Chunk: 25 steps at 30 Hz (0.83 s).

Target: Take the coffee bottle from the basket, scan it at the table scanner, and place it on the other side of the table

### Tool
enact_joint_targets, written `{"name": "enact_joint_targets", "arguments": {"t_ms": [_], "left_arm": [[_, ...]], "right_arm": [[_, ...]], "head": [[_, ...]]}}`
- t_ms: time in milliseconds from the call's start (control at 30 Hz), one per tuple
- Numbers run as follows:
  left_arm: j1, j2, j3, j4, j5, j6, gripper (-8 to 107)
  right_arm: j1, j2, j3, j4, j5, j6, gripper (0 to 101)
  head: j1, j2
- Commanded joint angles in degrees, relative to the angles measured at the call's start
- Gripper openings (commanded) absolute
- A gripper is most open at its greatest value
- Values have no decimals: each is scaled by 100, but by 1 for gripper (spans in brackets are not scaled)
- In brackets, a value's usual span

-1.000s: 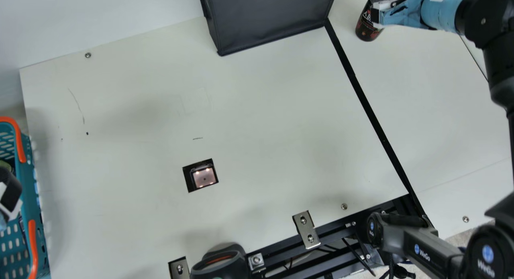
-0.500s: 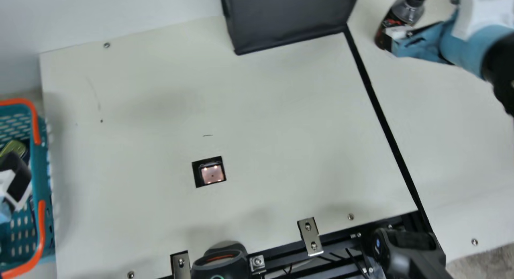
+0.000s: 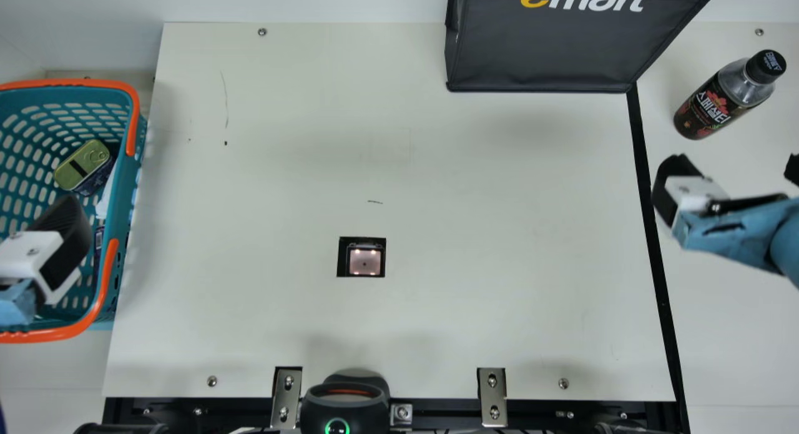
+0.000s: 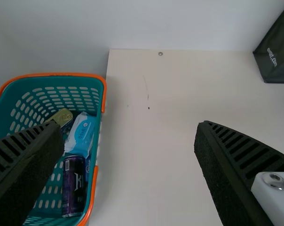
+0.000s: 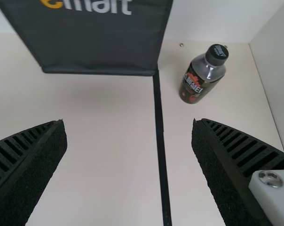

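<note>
- Here's a mock shop checkout: scanner (image 3: 364, 261) sunk into the table (image 3: 474, 190), between left gripper (image 3: 68, 228) and right gripper (image 3: 733, 172)!
- Shopping basket (image 3: 128, 190) below the left gripper!
- Shopping bag (image 3: 549, 53) beyond the right gripper!
- And bolted brackets (image 3: 493, 396) between the grippers, nearer us: lab-bench stuff!

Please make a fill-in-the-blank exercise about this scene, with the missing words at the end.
In the main view, the coffee bottle stands to the ____ of the dark bag.
The cap of the bottle is ____ in colour.
The teal basket has ____ handles.
The right gripper is ____, not shut.

Missing words: right; black; orange; open
</note>
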Motion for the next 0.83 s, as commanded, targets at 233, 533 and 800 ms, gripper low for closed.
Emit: {"name": "enact_joint_targets", "arguments": {"t_ms": [233, 533, 800], "left_arm": [[0, 0, 0, 0, 0, 0, 90], [0, 0, 0, 0, 0, 0, 90], [0, 0, 0, 0, 0, 0, 90]], "right_arm": [[563, -685, -39, -84, 631, 259, 95], [577, -740, -39, -90, 681, 259, 95], [577, -740, -39, -90, 681, 259, 95]], "head": [[-166, 18], [-166, 18], [-166, 18]]}}
